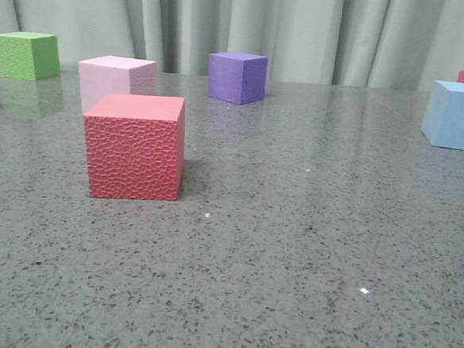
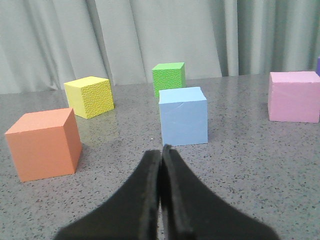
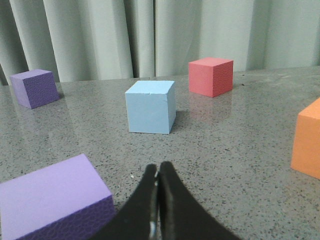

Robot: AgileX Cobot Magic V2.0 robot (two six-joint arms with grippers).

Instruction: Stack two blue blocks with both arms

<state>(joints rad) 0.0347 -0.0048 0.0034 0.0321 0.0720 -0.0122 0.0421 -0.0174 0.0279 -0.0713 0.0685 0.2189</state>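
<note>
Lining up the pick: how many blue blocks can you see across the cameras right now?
2. One blue block sits ahead of the shut left gripper, in front of the green cube. The other blue block sits ahead of the shut right gripper; in the front view it is at the table's right edge.

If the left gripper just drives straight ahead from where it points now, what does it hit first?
Most likely the blue block: in the left wrist view it sits directly beyond the shut left gripper, with bare table between them. The green cube stands farther behind it.
</note>
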